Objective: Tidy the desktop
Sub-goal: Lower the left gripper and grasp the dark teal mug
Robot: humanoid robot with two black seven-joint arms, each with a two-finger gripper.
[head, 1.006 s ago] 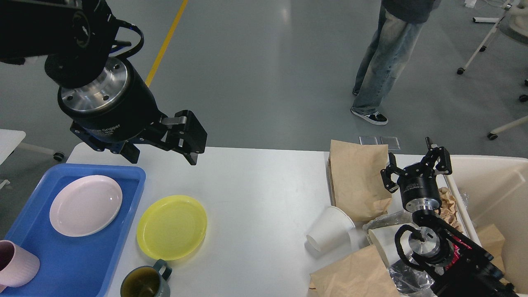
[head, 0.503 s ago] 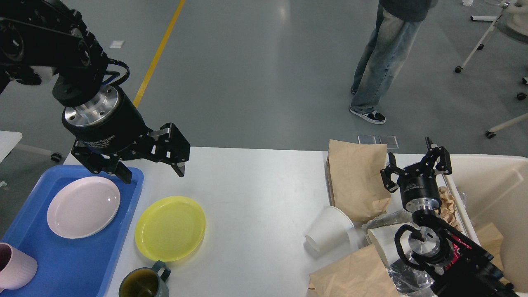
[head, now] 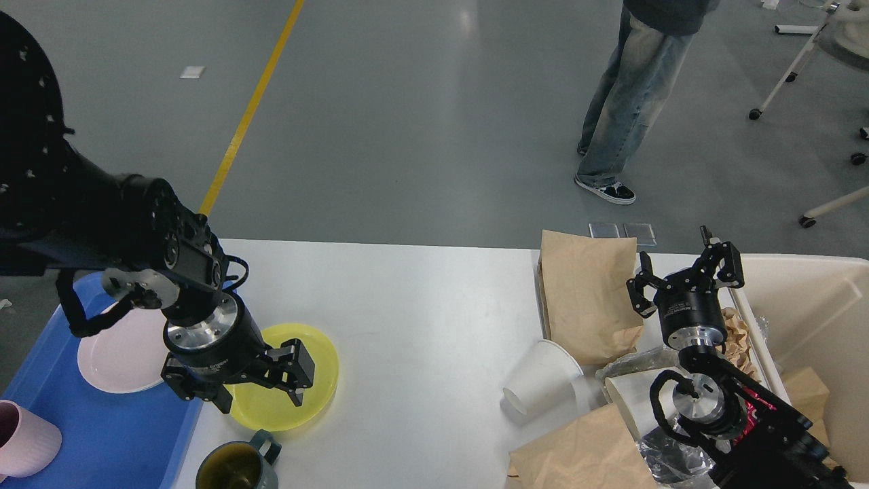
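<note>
Desktop point(head: 421, 319) lies under the left spread jaws (over yellow plate point(head: 319, 370)).

Grey glossy floor point(head: 421, 136), yellow floor line point(head: 251, 109), wheeled stand legs point(head: 791, 75)

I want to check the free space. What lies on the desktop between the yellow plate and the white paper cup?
Nothing: in the head view, the desktop is bare between the yellow plate and the white paper cup.
</note>
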